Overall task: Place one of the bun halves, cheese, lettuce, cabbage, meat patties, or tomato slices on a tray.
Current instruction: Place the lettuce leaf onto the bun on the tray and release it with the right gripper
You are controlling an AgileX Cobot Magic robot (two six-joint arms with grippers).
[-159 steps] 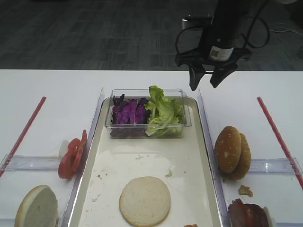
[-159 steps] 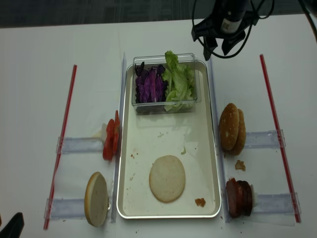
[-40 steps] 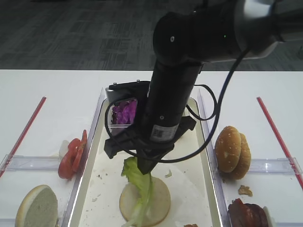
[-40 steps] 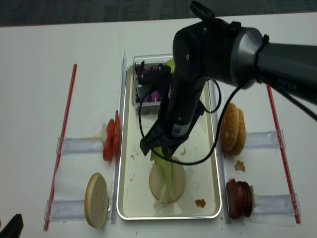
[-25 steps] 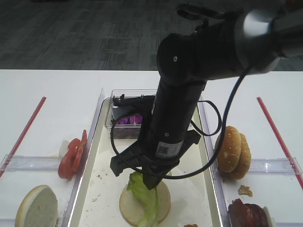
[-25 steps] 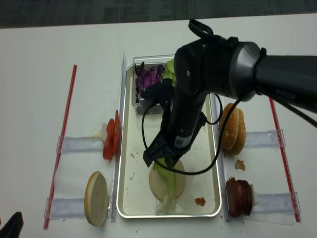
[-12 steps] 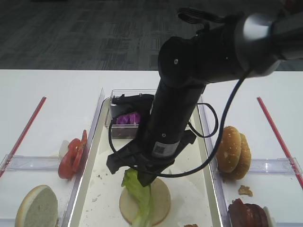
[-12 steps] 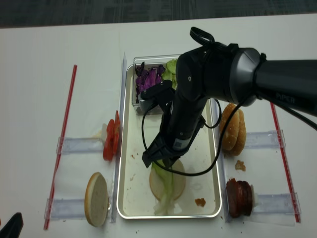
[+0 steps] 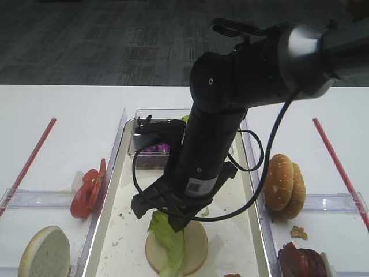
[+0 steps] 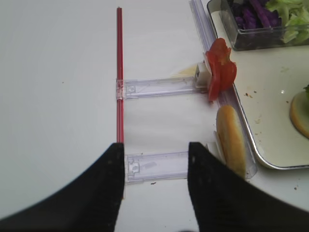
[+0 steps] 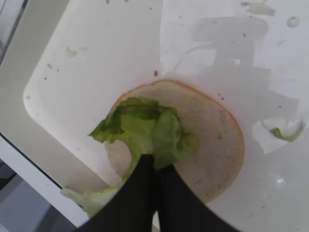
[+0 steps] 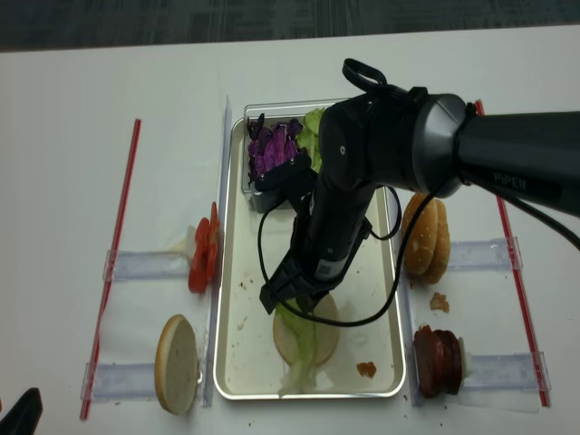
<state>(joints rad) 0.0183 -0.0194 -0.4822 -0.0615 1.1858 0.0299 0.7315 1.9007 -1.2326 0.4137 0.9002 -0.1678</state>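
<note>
Lettuce (image 11: 149, 128) is gripped by the clenched right tool (image 11: 153, 169) and draped over a pale bun half (image 11: 212, 140) on the tray (image 11: 72, 53). Left tool (image 10: 154, 159) is seen released above the table (image 10: 58, 72).

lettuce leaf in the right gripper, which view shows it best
The right wrist view: the lettuce fills mid-frame, pinched in the shut right gripper over the bun half. Both high views show it small under the arm; the left wrist view catches only a sliver.
</note>
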